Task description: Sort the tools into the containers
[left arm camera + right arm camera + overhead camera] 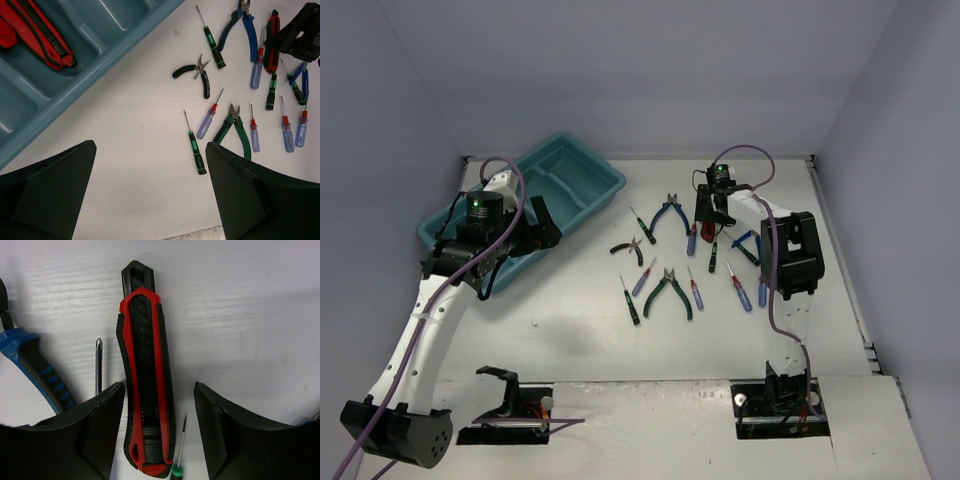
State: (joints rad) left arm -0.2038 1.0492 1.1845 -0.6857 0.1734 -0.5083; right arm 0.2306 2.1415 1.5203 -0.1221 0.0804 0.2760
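A red and black cutter point(147, 365) lies flat on the white table between the fingers of my right gripper point(159, 390). The jaws are open around it: the left finger point(107, 415) stands close to its side, the right finger point(215, 415) stands apart. In the top view this gripper point(712, 222) hangs over the right-hand group of tools. My left gripper point(150, 147) is wide open over bare table beside the teal tray point(605, 190), with nothing between its fingers. Red-handled cutters point(42, 35) lie in one tray compartment.
Loose tools lie mid-table: blue pliers point(669, 215), small black pliers point(628, 250), green pliers point(670, 292), a green screwdriver point(194, 145) and several blue-handled screwdrivers point(740, 290). A screwdriver shaft point(99, 365) and a blue plier handle point(30, 360) flank the cutter.
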